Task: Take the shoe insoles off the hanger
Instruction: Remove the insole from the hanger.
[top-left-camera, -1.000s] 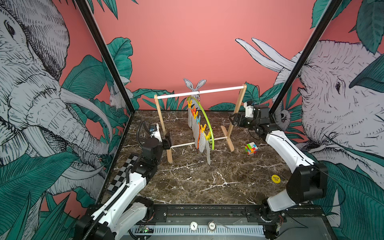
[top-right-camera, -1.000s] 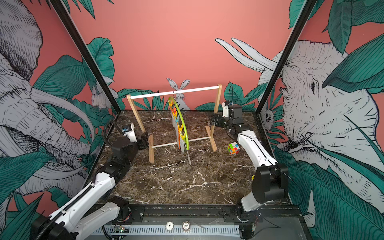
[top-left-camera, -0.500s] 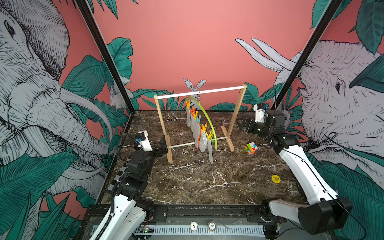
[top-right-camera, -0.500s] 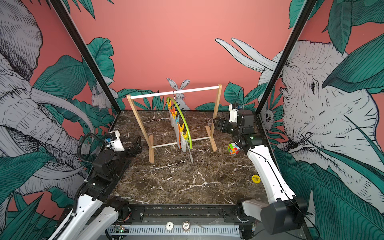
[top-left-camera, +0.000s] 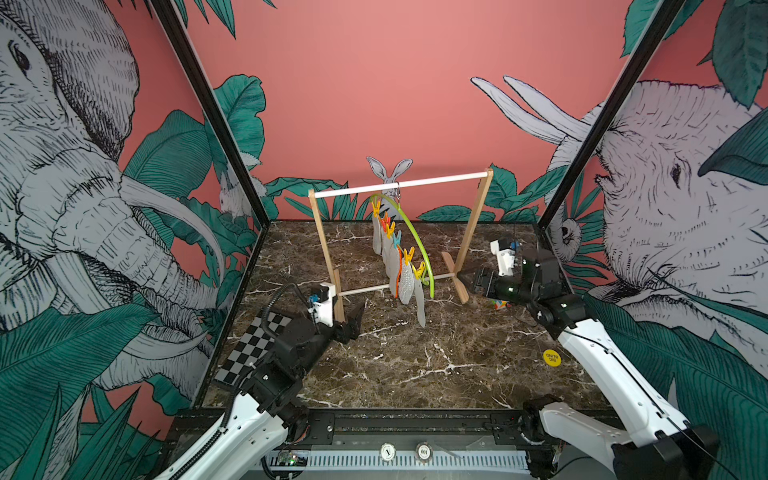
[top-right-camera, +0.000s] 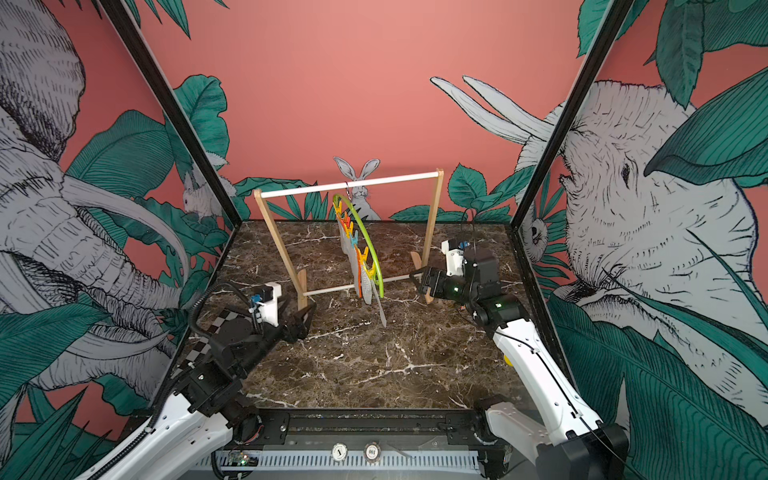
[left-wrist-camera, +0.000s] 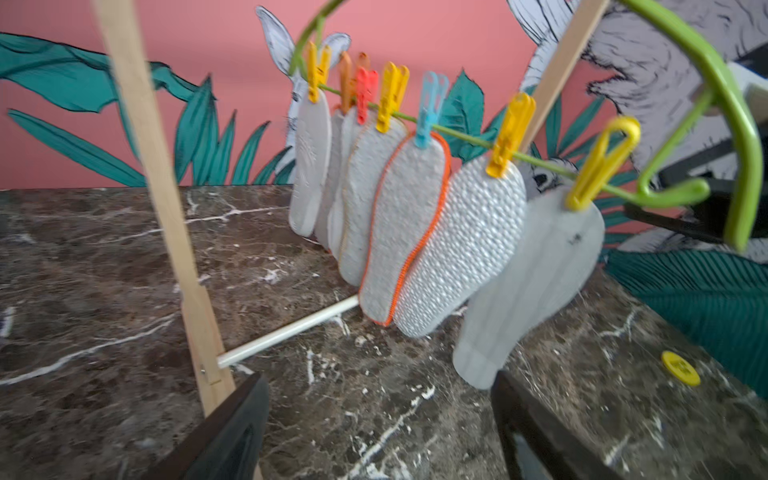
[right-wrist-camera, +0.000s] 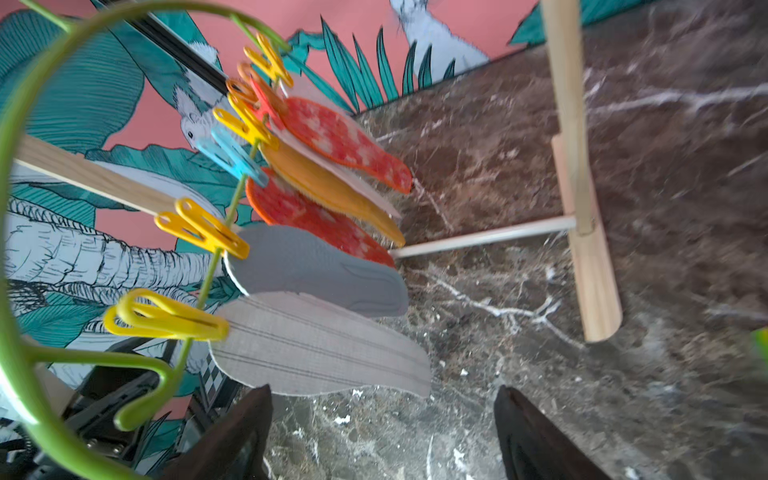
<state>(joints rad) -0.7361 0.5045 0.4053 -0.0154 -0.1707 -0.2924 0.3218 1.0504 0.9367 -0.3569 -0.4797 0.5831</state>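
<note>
Flanking the shoe insoles (top-left-camera: 401, 276) pegged on the hanger (top-left-camera: 417, 239), left gripper (top-left-camera: 353, 322) and right gripper (top-left-camera: 478, 284) gape empty — open marble (top-left-camera: 415, 365) beneath.

Bare counter (top-left-camera: 415, 365) in front of the rack (top-left-camera: 436, 183) gives open passage. The rack's uprights (top-left-camera: 326, 245) and low crossbar (top-left-camera: 365, 289) fence the insoles (top-left-camera: 405, 284); the hanger (top-left-camera: 417, 245) arc curves across their right side, facing the right tool (top-left-camera: 478, 282).

In a top view the rack (top-left-camera: 399, 185) stands mid-frame on the table (top-left-camera: 415, 374), the hanger (top-left-camera: 409, 226) hooked on its bar with the insoles (top-left-camera: 405, 282) pegged beneath, the left gripper (top-left-camera: 350, 321) before its left foot, the right gripper (top-left-camera: 473, 282) beside its right foot, seemingly over a cube (top-left-camera: 500, 304), and a board (top-left-camera: 249, 353) at the lower left.
</note>
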